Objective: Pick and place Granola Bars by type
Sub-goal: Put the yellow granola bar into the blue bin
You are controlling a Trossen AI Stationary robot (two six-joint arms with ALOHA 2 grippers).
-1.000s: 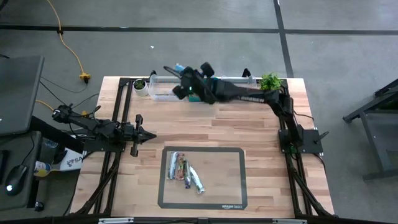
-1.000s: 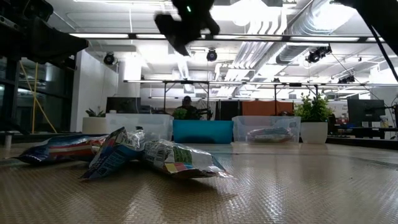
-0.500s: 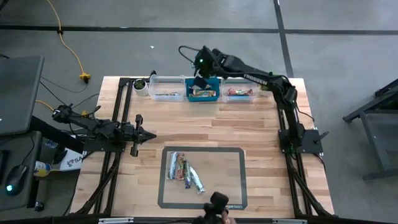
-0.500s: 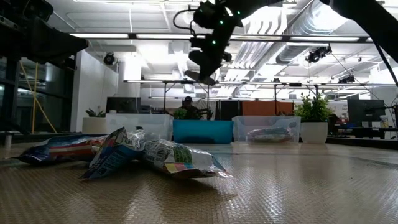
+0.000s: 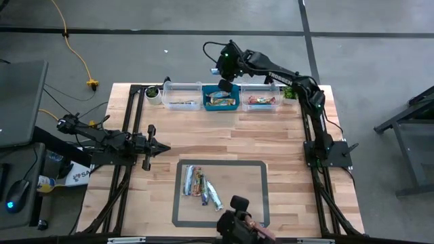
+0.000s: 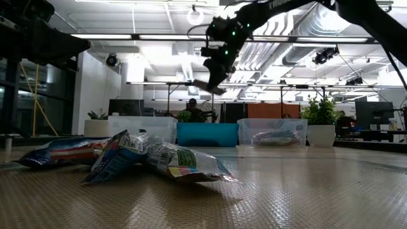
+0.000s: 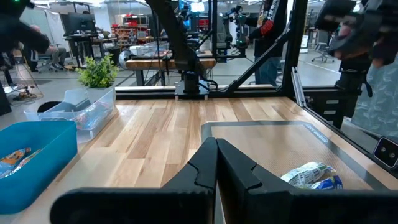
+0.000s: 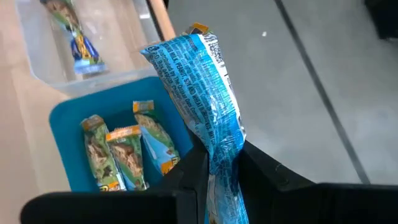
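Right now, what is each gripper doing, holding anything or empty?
Left gripper: shut, empty, parked over the table's left side.
Right gripper: shut on a blue granola bar, above the blue bin.

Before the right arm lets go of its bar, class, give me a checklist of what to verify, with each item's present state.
1. Right gripper shut on the blue bar: ok.
2. Gripper over the blue bin: ok, near its back edge.
3. Bar type matches the bars in that bin: cannot tell.
4. Left gripper shut and parked at the left side: ok.
5. Bars left on the mat: ok, several.
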